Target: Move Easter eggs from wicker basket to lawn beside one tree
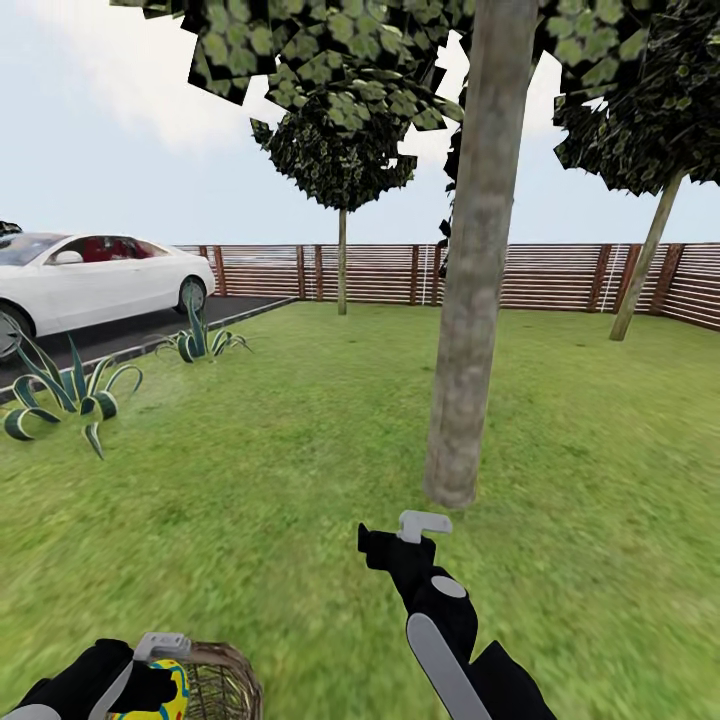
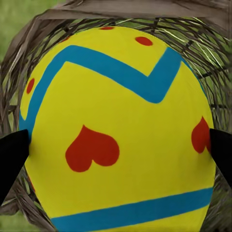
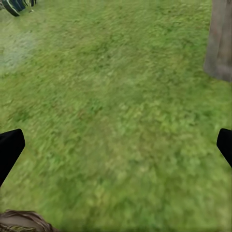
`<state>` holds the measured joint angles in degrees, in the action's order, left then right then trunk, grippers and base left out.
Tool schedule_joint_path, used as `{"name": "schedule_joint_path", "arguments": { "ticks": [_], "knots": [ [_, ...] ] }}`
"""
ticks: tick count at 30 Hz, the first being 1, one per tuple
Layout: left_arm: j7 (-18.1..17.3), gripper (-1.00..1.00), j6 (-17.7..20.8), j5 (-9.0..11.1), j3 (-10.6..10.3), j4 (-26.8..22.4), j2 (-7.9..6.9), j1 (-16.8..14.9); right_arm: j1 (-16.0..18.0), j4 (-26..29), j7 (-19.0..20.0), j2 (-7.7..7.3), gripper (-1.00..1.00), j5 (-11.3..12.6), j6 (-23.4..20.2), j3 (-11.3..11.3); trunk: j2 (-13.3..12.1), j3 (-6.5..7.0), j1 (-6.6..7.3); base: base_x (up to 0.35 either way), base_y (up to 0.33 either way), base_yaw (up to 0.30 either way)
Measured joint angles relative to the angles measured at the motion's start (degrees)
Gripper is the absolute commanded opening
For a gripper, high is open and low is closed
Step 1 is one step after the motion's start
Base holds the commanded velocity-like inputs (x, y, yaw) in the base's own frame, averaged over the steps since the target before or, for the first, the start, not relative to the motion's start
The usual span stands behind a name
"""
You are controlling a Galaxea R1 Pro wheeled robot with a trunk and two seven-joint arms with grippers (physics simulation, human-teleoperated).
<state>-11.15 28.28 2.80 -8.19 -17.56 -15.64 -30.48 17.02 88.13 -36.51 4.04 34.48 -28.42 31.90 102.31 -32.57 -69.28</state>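
The left gripper [image 1: 150, 665] holds 1 Easter egg [image 1: 160, 690] right over the wicker basket [image 1: 225, 685].

On the left, the egg sits between the 2 black fingers [image 2: 12, 154], and both touch its sides, with the basket's twigs all around it. To the right, the right gripper [image 1: 400, 535] hangs over the lawn [image 1: 300, 440] with its fingers spread wide and nothing in it. The tree [image 1: 470, 300] stands just past it, well in front of the fence [image 1: 540, 275].

Head and right wrist: tree [image 1: 470, 300]
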Motion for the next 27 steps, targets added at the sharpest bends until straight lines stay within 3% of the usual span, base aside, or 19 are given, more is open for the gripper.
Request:
{"name": "schedule_joint_path", "arguments": {
  "ticks": [16,27],
  "knots": [
    [-0.1,-1.00,0.0,0.0,0.0,0.0,0.12,0.0,0.0,0.0,0.0,-0.07,1.00,0.1,0.0,0.0,-6.4,2.87,3.52,0.000,0.000,0.000],
    [2.3,-1.00,1.0,0.2,0.5,-0.2,0.51,-0.1,0.0,0.7,-0.1,-0.11,1.00,0.0,-0.6,0.1,-10.8,4.85,5.93,0.000,0.000,0.000]
  ]
}}
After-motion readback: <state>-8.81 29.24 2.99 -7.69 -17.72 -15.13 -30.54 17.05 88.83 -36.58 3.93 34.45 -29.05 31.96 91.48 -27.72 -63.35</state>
